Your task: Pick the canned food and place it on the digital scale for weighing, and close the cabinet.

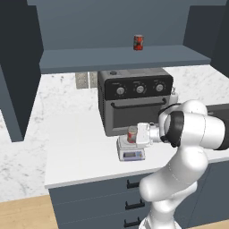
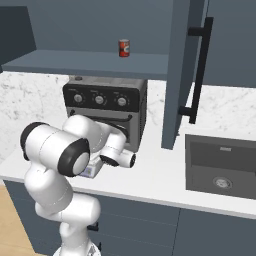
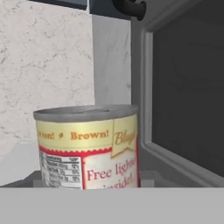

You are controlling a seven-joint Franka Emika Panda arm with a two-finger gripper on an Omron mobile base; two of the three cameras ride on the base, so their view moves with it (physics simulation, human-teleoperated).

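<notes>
The canned food (image 1: 132, 134), with its cream and red label, stands upright on the platter of the digital scale (image 1: 131, 154), which sits on the counter in front of the toaster oven. My gripper (image 1: 135, 134) reaches in from the right at can height and is shut on the can. In the hand view the can (image 3: 87, 146) sits very close, with the oven's front to its right; my fingertips are hidden. A corner of the scale (image 2: 93, 170) peeks out behind my arm. The cabinet stands open, its right door (image 2: 177, 75) swung out with its black bar handle (image 2: 200, 70).
A darker red can (image 1: 138, 42) stands on the open cabinet's shelf. The toaster oven (image 1: 134, 100) is just behind the scale. A sink (image 2: 222, 170) lies in the counter to the right. The left cabinet door (image 1: 13, 71) hangs open. Drawers (image 1: 129, 183) are below the counter.
</notes>
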